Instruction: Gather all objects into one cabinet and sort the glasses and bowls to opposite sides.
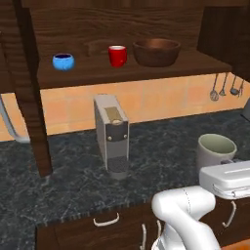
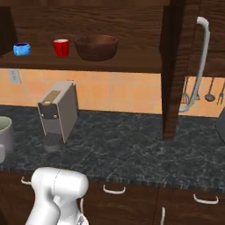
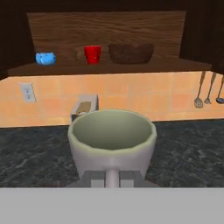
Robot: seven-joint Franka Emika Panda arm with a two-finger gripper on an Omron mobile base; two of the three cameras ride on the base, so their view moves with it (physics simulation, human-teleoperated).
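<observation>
On the shelf of the dark brown cabinet [image 1: 136, 74] [image 2: 110, 66] stand, left to right, a small blue bowl [image 1: 63, 61] [image 2: 22, 48] [image 3: 45, 58], a red cup [image 1: 117, 55] [image 2: 61, 47] [image 3: 92, 54] and a big brown wooden bowl [image 1: 156, 52] [image 2: 96, 47] [image 3: 131, 53]. The grey-beige cup [image 1: 216, 149] [image 2: 4, 132] [image 3: 112, 140] is upright over the counter's right part, well below the shelf. My gripper [image 3: 112, 177] [image 1: 227, 163] is shut on its handle.
A grey coffee machine [image 1: 112, 134] [image 2: 57, 114] stands on the dark counter under the shelf. The cabinet's open doors [image 1: 29, 97] [image 2: 176, 66] reach down on both sides, one with a curved grey handle [image 2: 200, 66]. Utensils [image 1: 222, 88] [image 2: 206, 90] hang on the right wall.
</observation>
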